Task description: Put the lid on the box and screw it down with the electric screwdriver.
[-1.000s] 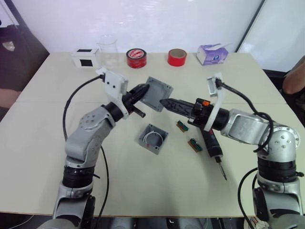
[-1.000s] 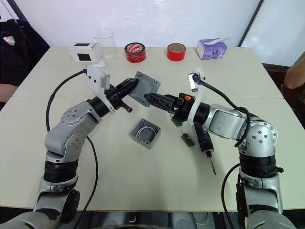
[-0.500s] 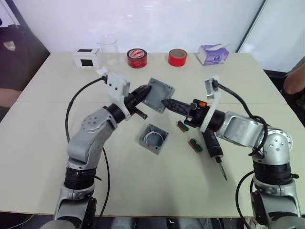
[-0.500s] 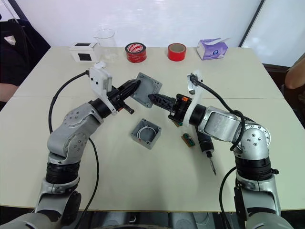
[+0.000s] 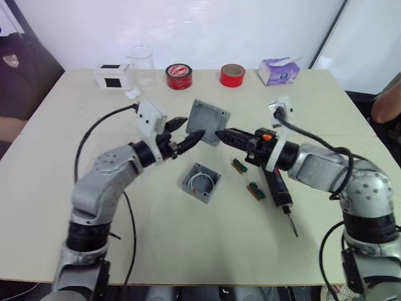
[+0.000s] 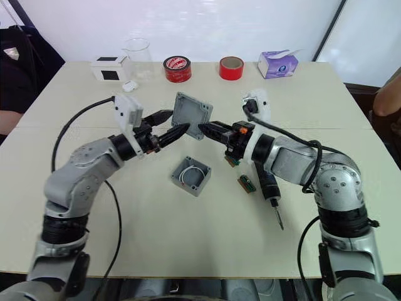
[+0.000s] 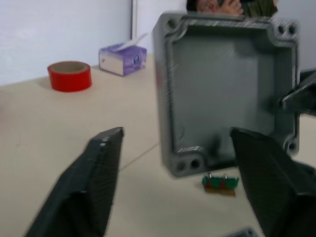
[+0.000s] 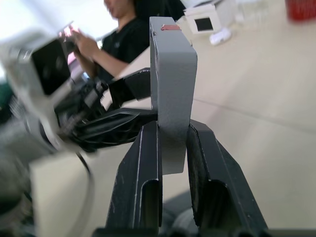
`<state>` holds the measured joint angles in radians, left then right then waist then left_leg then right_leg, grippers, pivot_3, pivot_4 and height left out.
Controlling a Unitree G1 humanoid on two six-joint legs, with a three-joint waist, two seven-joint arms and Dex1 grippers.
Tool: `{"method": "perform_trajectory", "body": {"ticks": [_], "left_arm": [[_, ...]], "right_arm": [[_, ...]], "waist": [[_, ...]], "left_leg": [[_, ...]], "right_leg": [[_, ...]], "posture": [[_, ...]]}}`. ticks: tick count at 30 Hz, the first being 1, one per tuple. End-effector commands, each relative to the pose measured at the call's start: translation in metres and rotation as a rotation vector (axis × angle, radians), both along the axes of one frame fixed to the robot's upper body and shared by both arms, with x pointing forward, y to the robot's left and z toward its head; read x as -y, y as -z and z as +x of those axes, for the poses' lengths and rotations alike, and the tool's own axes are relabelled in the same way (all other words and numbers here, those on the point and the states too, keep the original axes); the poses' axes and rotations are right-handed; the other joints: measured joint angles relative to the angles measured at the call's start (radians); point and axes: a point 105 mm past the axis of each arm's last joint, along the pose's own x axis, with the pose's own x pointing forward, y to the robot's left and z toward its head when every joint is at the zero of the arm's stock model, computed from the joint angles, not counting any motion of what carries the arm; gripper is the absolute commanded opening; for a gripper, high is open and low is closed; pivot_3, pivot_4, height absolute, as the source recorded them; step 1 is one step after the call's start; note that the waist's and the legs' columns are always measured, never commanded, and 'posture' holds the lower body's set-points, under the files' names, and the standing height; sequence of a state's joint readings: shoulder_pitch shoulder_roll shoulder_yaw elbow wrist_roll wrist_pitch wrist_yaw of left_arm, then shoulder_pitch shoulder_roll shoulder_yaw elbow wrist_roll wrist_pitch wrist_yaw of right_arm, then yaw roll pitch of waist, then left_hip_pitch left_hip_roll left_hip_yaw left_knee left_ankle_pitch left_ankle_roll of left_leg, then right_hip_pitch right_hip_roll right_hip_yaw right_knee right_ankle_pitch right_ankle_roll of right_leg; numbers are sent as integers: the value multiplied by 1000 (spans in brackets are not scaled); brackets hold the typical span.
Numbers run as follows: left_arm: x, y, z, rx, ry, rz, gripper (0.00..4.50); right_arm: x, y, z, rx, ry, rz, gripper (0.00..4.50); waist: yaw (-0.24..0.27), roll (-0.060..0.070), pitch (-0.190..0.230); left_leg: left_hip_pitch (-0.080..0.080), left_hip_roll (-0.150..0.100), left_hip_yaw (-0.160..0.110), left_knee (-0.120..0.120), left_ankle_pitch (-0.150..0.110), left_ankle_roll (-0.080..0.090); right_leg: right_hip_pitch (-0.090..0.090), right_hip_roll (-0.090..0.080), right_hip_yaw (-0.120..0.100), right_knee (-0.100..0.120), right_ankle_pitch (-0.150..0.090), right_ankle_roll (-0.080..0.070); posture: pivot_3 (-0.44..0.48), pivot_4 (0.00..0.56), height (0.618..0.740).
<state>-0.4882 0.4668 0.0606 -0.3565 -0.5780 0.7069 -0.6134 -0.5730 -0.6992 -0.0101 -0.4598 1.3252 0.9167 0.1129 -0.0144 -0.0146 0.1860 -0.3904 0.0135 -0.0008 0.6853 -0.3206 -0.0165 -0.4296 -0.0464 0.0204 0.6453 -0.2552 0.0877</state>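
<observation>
Above the box point(image 5: 202, 182), right claw point(image 5: 218, 133) pinches lid point(image 5: 207, 121).

Beige table point(image 5: 188, 251). Far edge w/ plain red tape roll point(image 5: 232, 75) as landmark: printed red tape roll point(image 5: 179, 76), clear glass beaker point(image 5: 141, 61), white box w/ black square point(image 5: 113, 76) to its left; purple tissue box point(image 5: 279, 71) right. Two small green circuit boards point(image 5: 255, 190) nearer, mid-table.

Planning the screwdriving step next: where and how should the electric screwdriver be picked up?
Grip the electric screwdriver around its thick black body, coming down from above. It lies flat on the table, thin bit pointing toward the robot, so the sides of its round barrel are open; the small green parts lie close on its left.
</observation>
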Motion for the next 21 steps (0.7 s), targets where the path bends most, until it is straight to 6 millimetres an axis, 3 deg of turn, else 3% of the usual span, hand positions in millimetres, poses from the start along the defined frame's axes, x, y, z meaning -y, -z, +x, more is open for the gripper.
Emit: {"method": "perform_trajectory", "body": {"ticks": [1,9,14,21], "left_arm": [[-22,-11,-11,-8,81,54,4481],[-58,2,-41,-186,329,282,4481],[-71,6,-37,-187,315,344,4481],[-79,9,-32,-190,281,369,4481]], "right_arm": [[-3,-1,-13,316,-66,-251,150],[1,30,-5,1050,-79,-699,150],[-2,56,-12,1409,-116,-893,150],[-1,83,-17,1594,-24,-1010,150]], "waist": [[1,0,0],[0,-1,1],[2,0,1],[0,-1,1]], "left_leg": [[0,0,0,0,0,0],[1,-2,2,0,0,0],[1,-2,2,0,1,-2],[1,-2,2,0,3,-6]], "right_leg": [[0,0,0,0,0,0],[0,0,0,0,0,0],[-1,0,1,0,0,0],[-1,0,1,3,0,0]], "posture": [[0,150,739],[0,150,739],[0,150,739],[0,150,739]]}}
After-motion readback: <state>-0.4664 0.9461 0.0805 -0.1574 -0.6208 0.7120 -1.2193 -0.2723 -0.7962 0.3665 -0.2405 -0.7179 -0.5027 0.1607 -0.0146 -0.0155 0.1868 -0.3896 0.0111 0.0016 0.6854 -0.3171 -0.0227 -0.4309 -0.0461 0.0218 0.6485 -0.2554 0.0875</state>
